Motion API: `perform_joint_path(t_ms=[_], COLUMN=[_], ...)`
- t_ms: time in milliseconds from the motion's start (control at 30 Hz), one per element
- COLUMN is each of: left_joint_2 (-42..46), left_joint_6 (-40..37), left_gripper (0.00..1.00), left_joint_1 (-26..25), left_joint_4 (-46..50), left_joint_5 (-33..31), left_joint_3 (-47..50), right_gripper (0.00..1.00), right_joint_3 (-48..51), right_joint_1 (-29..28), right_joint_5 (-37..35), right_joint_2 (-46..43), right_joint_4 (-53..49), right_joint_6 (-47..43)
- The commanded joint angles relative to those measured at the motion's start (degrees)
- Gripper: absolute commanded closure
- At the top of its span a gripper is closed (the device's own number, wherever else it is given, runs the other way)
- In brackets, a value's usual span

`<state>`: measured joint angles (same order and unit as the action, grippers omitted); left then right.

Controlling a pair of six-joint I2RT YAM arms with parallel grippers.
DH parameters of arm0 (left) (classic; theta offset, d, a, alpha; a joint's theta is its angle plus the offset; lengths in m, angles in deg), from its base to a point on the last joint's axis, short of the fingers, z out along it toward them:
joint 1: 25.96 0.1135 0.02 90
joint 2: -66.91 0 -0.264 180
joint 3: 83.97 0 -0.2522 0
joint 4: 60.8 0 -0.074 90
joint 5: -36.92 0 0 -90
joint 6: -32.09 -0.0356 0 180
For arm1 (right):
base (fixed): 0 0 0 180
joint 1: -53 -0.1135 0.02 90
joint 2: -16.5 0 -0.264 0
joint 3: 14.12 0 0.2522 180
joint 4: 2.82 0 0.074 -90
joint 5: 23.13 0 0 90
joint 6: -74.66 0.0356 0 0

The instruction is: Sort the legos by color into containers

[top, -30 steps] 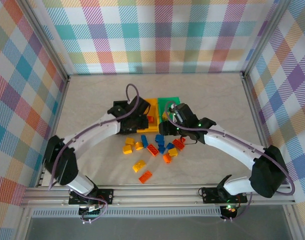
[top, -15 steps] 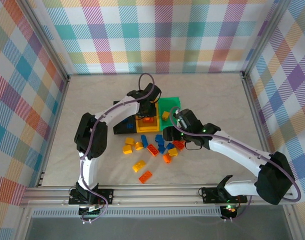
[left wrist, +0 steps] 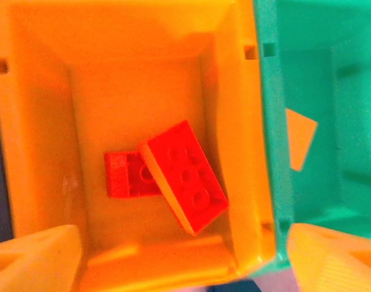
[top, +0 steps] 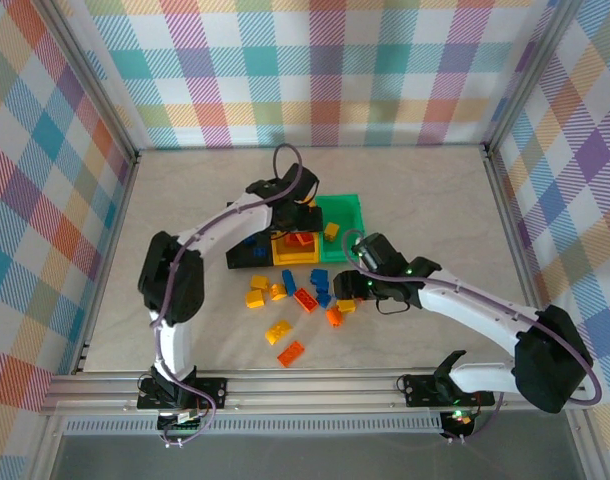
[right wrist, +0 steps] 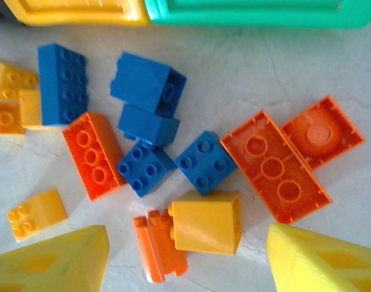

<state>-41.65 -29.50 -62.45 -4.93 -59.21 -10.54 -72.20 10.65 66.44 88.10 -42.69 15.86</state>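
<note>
My left gripper (left wrist: 185,260), wide over the yellow bin (left wrist: 39,121), just released a red lego (left wrist: 185,176); right gripper (right wrist: 188,264), wide too, nears the loose legos (right wrist: 88,155).

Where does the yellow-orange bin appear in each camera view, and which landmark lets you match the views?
Top external: yellow-orange bin near the picture's centre, middle of the bin row.
Left wrist: seen from above, across the left and centre, two red bricks inside.
Right wrist: a strip of its rim along the top-left edge.
Shared landmark: the green bin, joined at its right in every view.
</note>
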Motion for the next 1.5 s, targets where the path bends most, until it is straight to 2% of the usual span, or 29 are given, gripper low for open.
perform_joint_path(t_ms=[0, 200, 333, 633, 833, 1033, 1300, 1467], left_joint_2=[8.6, 20.5, 28.9, 41.1, 42.4, 42.1, 43.1, 43.8], left_joint_6=[0.6, 4.1, 6.7, 9.4, 9.8, 9.8, 9.5, 9.3], left_gripper=[0.0, 0.0, 0.0, 0.0, 0.0, 0.0, 0.0, 0.0], left_joint_1=[-2.2, -5.9, -6.2, -6.2, -6.1, -6.0, -5.7, -5.6], left_joint_4=[-2.1, -6.3, -8.6, -7.0, -6.8, -6.8, -6.1, -5.6], left_joint_5=[2.8, 4.1, 4.6, 2.4, 1.8, 1.9, 1.7, 1.5], left_joint_3=[4.4, 18.5, 28.4, 40.4, 42.8, 43.4, 43.9, 44.5], right_gripper=[0.29, 0.28, 0.28, 0.29, 0.31, 0.44, 0.58, 0.58], right_joint_3=[1.9, 2.2, 1.0, -0.8, -1.6, -1.9, -1.7, -8.1], right_joint_1=[-0.4, -1.7, -2.8, -4.2, -4.3, -4.4, -4.4, -3.7], right_joint_5=[2.4, 1.7, 0.0, -3.1, -4.3, -3.8, -3.1, -4.4], right_joint_2=[1.3, 5.0, 7.7, 13.5, 15.7, 16.0, 9.4, 5.0], right_joint_4=[-0.9, 1.4, 2.0, 2.9, 3.4, 3.6, 1.0, -3.3], right_joint_6=[1.1, 1.9, 2.2, 2.2, 2.0, 1.9, 1.9, -1.6])
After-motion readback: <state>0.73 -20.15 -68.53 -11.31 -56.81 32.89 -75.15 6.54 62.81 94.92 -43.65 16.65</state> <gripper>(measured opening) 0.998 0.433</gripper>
